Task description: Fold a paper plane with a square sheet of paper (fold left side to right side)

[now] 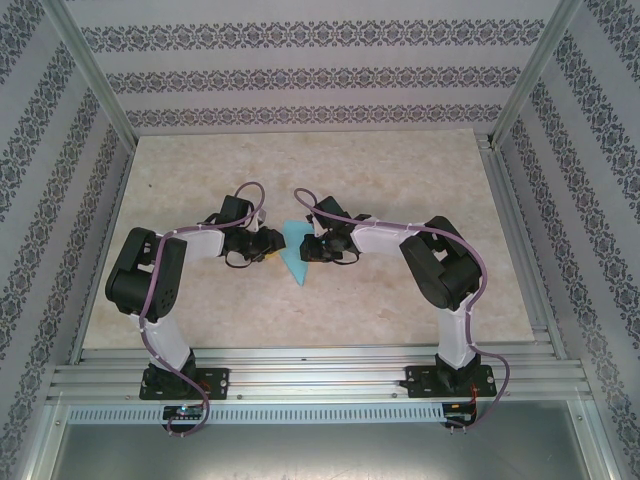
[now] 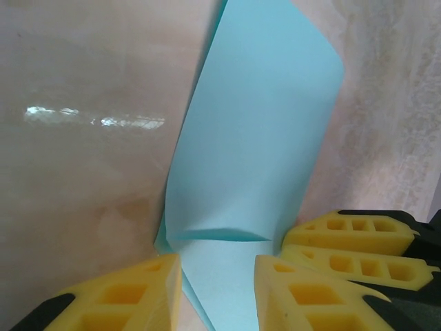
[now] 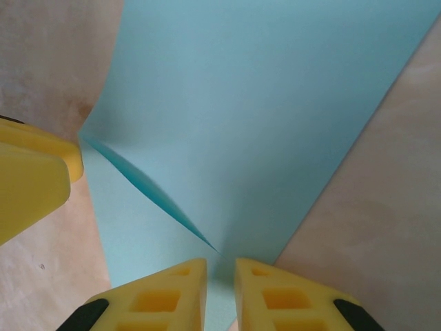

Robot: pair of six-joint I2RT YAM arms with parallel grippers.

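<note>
Now the turquoise sheet of paper [image 1: 293, 255] lies at the middle of the table [image 1: 300, 170], between the two grippers that meet there from either side. From the left wrist, part of the sheet [image 2: 255, 138] curls up off the table in a rounded flap, with a soft crease across its lower part. The left gripper [image 2: 215, 265] has its yellow fingers apart, gripping nothing, with the flat part of the sheet in the gap between them. The right gripper [image 3: 220, 265] has its fingers drawn almost together on the near edge of the sheet [image 3: 262, 103], with a small gap still between them where a raised ridge in the paper runs down to the fingertips. The two grippers sit just beside each other.
</note>
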